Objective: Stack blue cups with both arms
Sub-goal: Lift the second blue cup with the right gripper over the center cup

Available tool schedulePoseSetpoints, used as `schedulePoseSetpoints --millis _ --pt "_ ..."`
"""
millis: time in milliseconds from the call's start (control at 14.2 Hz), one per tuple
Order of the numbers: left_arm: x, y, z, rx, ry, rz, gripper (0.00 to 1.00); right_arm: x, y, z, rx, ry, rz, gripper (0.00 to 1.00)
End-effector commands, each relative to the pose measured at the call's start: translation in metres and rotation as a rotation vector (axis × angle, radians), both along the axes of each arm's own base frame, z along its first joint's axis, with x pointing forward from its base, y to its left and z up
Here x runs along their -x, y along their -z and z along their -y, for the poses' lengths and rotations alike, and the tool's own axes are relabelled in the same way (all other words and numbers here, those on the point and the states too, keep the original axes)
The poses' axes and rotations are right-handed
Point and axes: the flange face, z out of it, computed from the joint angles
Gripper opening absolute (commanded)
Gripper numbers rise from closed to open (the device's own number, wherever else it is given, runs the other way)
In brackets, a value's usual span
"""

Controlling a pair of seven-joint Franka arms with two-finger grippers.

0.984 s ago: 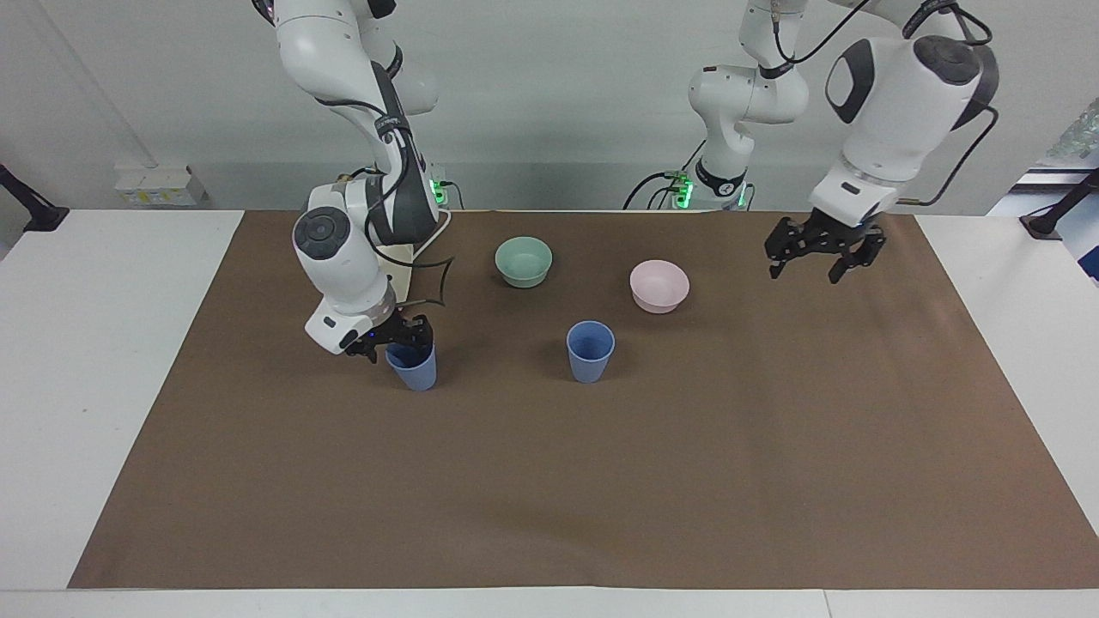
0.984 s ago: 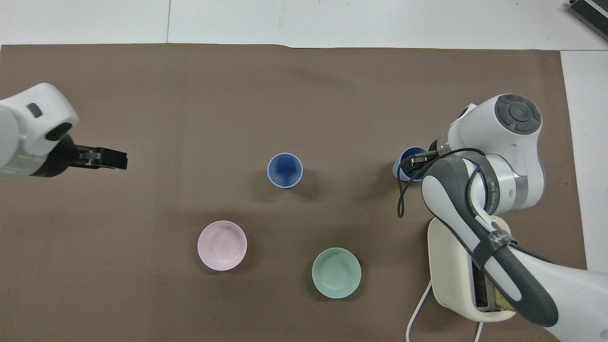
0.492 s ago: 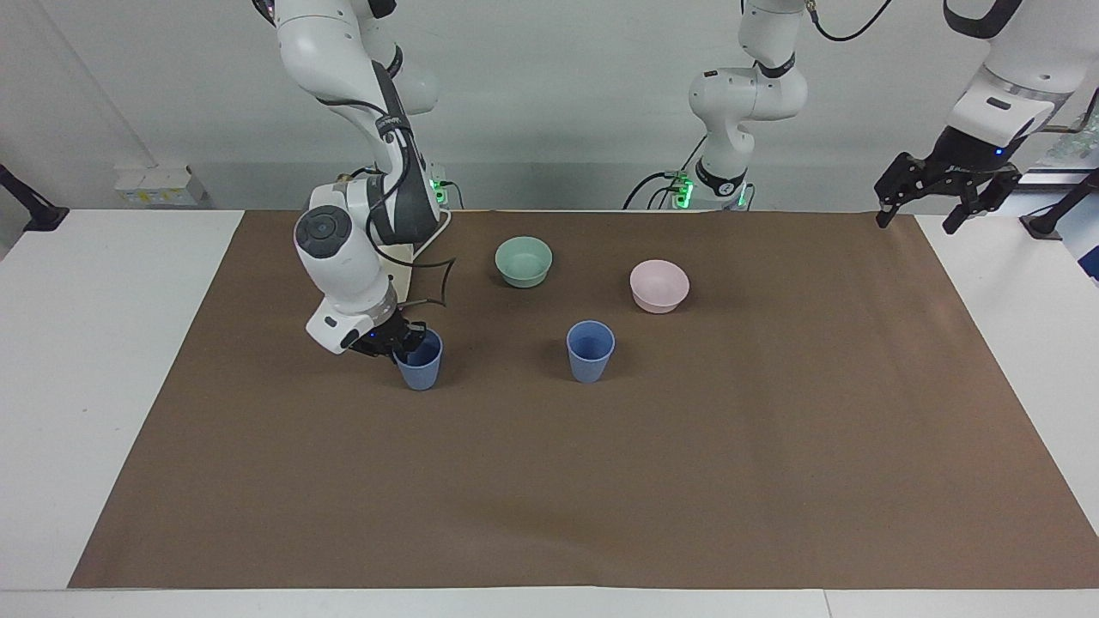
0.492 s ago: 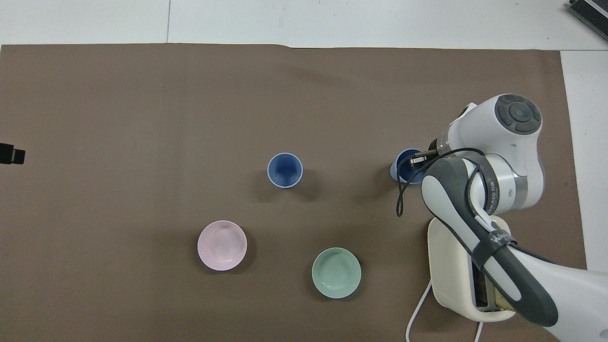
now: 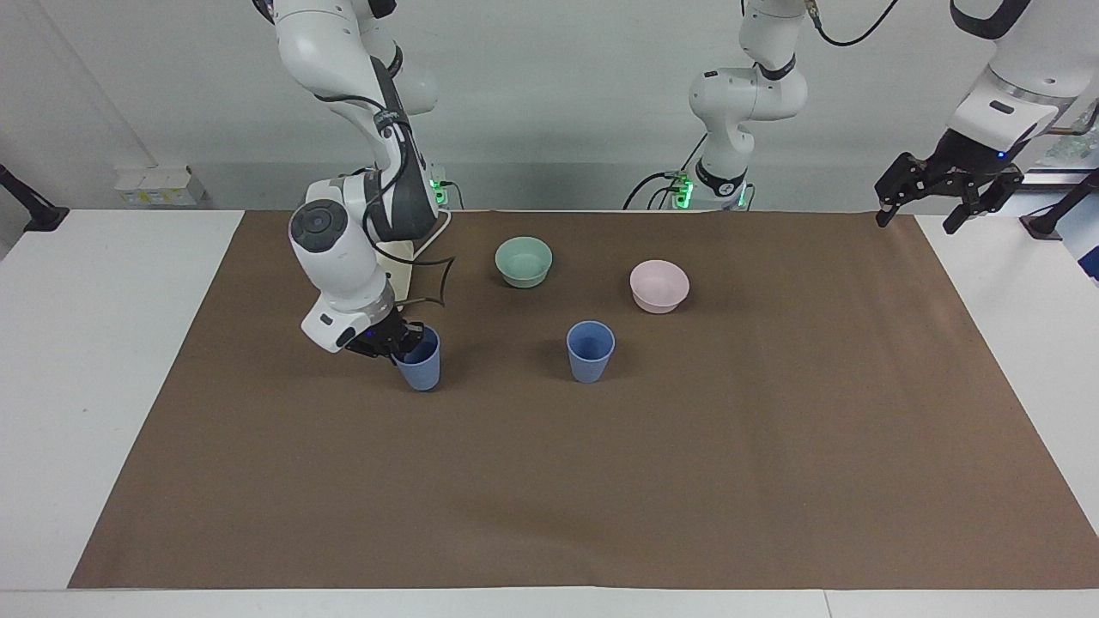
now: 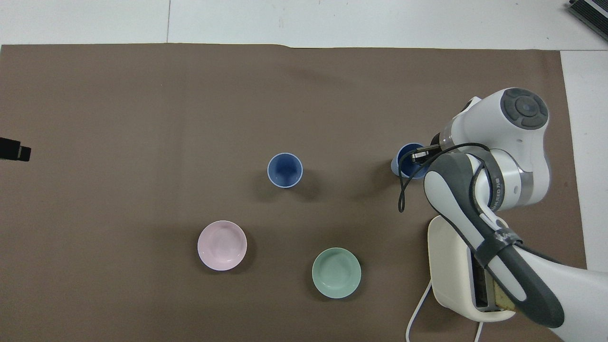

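Because the job is to put one blue cup into the other, the right gripper (image 5: 397, 346) has pinched the rim of the blue cup (image 5: 420, 362) that sits toward the right arm's end of the brown mat (image 5: 601, 481), with one finger inside the cup and one outside, closed tight on its wall. That cup looks a bit tipped, so it may be just leaving the mat, though I cannot be sure from here. The second blue cup (image 5: 590, 350) stands upright near the middle of the mat, open side up, ready to take the first one. The green bowl (image 5: 524, 261) and the pink bowl (image 5: 658, 285) sit closer to the robots, out of the way. The left gripper (image 5: 944, 190) waits up high over the mat's corner at its own end, with its fingers spread wide and nothing in them.
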Motion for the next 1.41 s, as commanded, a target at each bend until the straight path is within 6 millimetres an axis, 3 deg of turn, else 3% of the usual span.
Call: schedulePoseSetpoints --millis 0,211,492,773,1335 --pt "-0.005 0.002 0.001 -0.021 0.007 -0.017 1.00 -0.010 -0.054 -0.001 -0.020 0.014 0.004 0.00" --pt "-0.004 0.026 0.005 -0.014 0.012 -0.024 1.00 -0.014 -0.086 -0.007 -0.053 0.065 -0.002 0.00" --pt "-0.004 0.027 0.006 -0.016 0.012 -0.027 1.00 -0.013 -0.109 -0.028 -0.057 0.122 -0.002 0.00" --pt "-0.003 0.027 0.006 -0.017 0.008 -0.034 1.00 -0.004 -0.117 -0.073 -0.068 0.194 -0.003 0.00" --pt "0.006 0.016 0.007 -0.037 -0.012 -0.032 1.00 0.010 -0.160 -0.198 -0.123 0.223 0.073 0.00"
